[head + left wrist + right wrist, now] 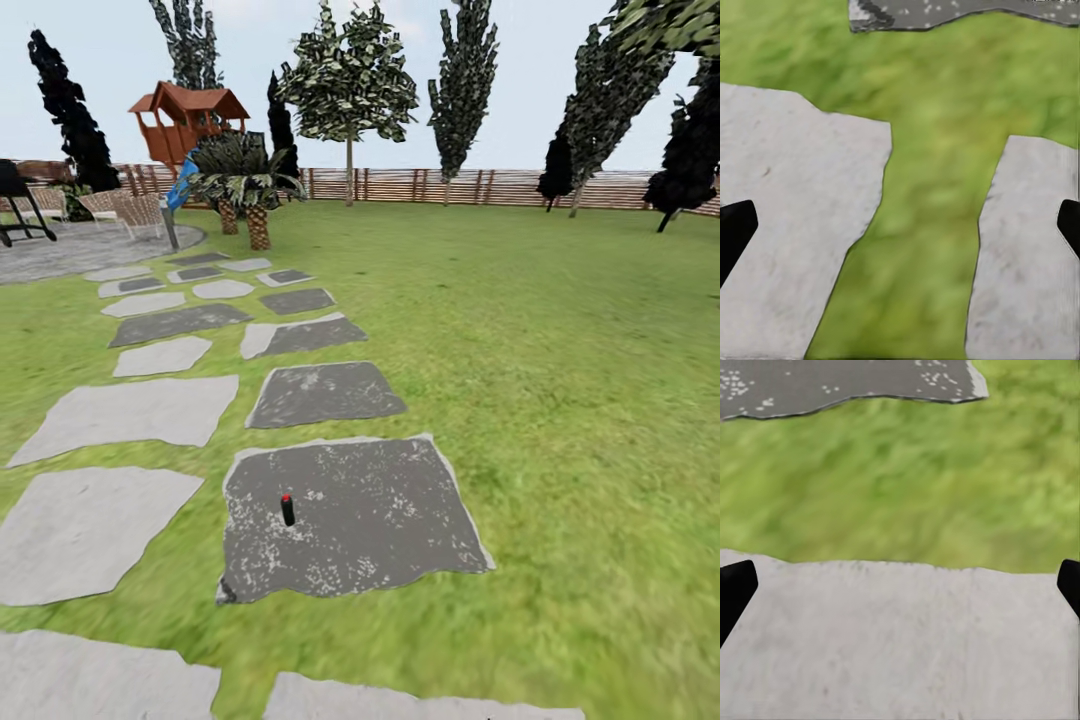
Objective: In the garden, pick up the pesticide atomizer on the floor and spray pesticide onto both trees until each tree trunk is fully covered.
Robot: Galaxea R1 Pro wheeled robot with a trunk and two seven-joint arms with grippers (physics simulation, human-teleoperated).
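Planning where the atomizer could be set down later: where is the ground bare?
Bare: the lawn right of the stone slabs, up to the fence. The dark slab is bare around the small red-capped item. Crowded: far left, by the palms and chairs.

Small red-capped dark item [288,509] on dark slab [380,520] too small to identify

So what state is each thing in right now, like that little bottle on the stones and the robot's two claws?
Pesticide atomizer: standing upright on a dark paving slab, untouched, its top red.
Left gripper: open, empty, over pale slabs and grass.
Right gripper: open, empty, over a pale slab's edge.
Lawn: green, blurry.
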